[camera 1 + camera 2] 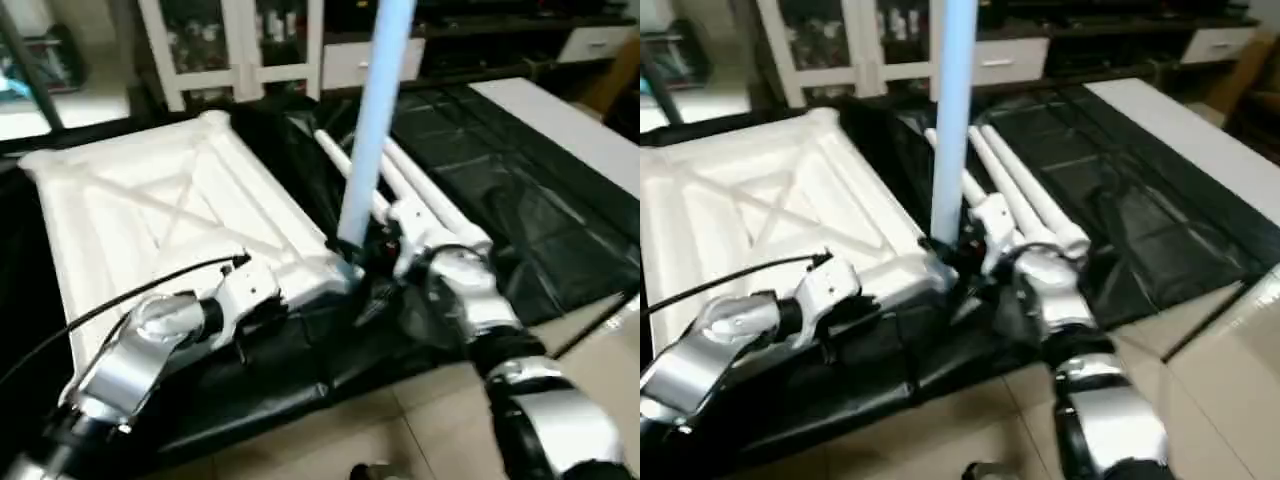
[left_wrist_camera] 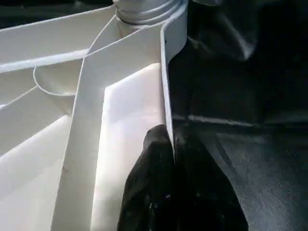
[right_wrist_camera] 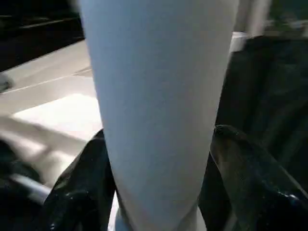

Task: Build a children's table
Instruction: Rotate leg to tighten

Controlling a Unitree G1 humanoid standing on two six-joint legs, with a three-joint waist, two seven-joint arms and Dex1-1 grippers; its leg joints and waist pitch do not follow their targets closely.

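The tabletop (image 1: pixel 170 215) lay upside down on black sheeting (image 1: pixel 520 210), with its X-shaped ribs facing up. One leg (image 1: pixel 375 120) stood upright in the corner socket nearest the robot's right arm. Further legs (image 1: pixel 425 195) lay side by side on the sheeting just beyond that corner.

The left gripper (image 2: pixel 171 144) was closed on the tabletop's thin side wall, one black finger on the inner face and the other on the outer face, near the socket that carried the standing leg.

The right gripper (image 3: pixel 159 159) sat at the base of the upright leg. Its two fingers (image 3: pixel 250 168) flanked the tube on either side. Whether they pressed on the tube or stood just clear of it could not be told.

A white cabinet (image 1: pixel 240 45) stood behind the work area.
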